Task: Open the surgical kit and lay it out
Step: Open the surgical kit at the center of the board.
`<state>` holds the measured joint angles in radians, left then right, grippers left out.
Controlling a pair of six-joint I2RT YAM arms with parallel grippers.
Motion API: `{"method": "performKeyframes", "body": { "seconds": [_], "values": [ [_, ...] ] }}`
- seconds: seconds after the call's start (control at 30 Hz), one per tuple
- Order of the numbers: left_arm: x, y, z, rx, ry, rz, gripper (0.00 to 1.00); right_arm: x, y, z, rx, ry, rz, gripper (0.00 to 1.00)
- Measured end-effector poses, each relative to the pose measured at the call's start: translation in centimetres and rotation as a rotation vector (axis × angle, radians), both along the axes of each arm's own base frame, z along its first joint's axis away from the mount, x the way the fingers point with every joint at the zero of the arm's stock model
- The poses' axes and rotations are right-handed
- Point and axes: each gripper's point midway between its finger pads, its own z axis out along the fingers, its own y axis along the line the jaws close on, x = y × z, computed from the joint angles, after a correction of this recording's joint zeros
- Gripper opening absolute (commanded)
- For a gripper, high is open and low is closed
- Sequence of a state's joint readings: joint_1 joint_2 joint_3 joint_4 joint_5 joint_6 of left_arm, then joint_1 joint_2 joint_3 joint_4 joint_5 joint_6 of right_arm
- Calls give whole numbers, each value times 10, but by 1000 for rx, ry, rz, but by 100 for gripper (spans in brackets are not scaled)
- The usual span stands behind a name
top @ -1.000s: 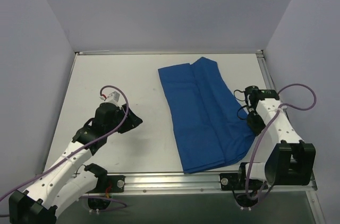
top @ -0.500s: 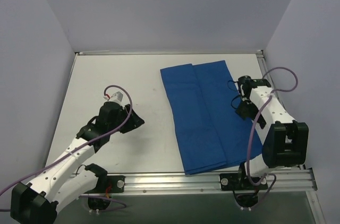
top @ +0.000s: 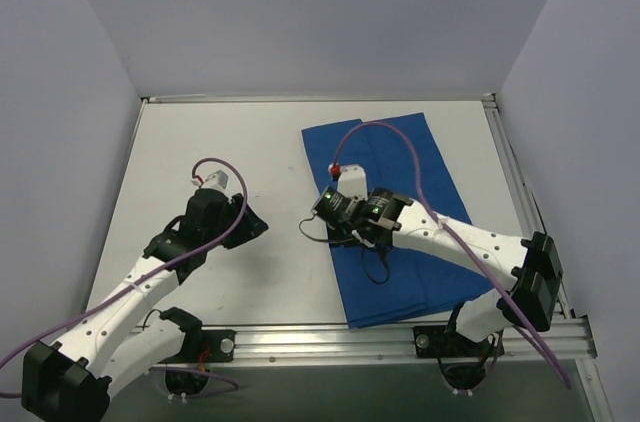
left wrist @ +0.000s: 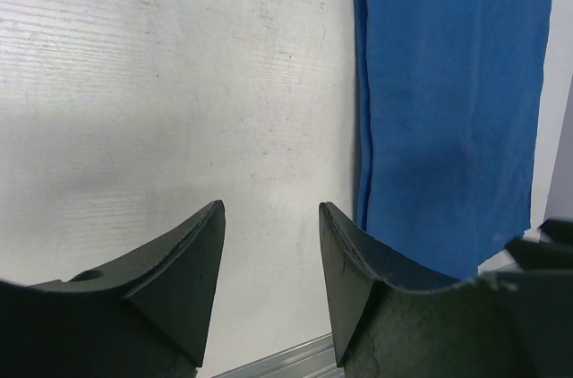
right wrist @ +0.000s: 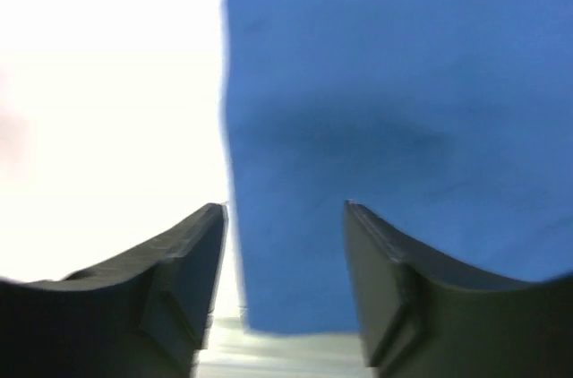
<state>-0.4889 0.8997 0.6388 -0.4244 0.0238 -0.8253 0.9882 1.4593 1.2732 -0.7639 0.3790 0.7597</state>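
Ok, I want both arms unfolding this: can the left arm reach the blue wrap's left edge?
Probably yes: the left claw stands open over the table, nothing between it and the blue wrap. The right claw hovers at that wrap's left edge, so crowding is possible.

So the blue cloth wrap [top: 410, 292] is lying flat on the right half of the white table [top: 230, 142]. It's spread into a long royal-blue rectangle that runs from near the back edge down to the front rail, skewed a bit so the near end sits further right. There's a crease running lengthwise up the middle and the left edge is straight and tidy, but I can't really tell from the blurry close-up if it's one layer or still folded double.
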Motion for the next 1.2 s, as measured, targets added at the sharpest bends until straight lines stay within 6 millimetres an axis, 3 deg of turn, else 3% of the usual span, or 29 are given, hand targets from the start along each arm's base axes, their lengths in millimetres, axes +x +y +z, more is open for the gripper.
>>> {"method": "performKeyframes", "body": {
  "seconds": [0.03, 0.1, 0.3, 0.4, 0.47, 0.63, 0.67, 0.7, 0.77, 0.83, 0.93, 1.03, 1.2],
  "values": [
    [1, 1, 1, 3, -1, 4, 55, -12, 13, -4, 17, 11, 35, 44],
    [1, 2, 3, 10, -5, 12, 56, -34, 29, -13, 41, 41, 77, 45],
    [-1, 8, 8, 16, -19, 28, 56, -82, 45, -45, 34, 121, 110, 62],
    [0, 8, 9, 17, -20, 29, 56, -82, 40, -56, 15, 139, 77, 65],
    [1, 6, 10, 15, -18, 25, 56, -67, 31, -58, 13, 142, 22, 62],
    [0, -3, 10, -5, -12, -25, 54, 10, -16, -55, 61, 94, -222, 47],
    [0, -6, 10, -13, -13, -39, 52, 26, -32, -53, 73, 81, -277, 42],
    [1, -9, 10, -21, -12, -53, 51, 43, -56, -51, 82, 64, -349, 23],
    [1, -13, 8, -25, -5, -72, 49, 62, -98, -47, 72, 41, -461, 7],
    [2, -15, 5, -23, 4, -87, 49, 74, -135, -43, 46, 15, -558, 0],
    [3, -18, 0, -15, 16, -103, 49, 80, -167, -42, 3, 5, -626, 0],
    [6, -21, -1, -18, 19, -111, 48, 78, -177, -52, -38, 27, -643, 0],
    [10, -25, -8, -16, 36, -126, 48, 60, -189, -94, -128, 136, -662, 0]
  ]
}}
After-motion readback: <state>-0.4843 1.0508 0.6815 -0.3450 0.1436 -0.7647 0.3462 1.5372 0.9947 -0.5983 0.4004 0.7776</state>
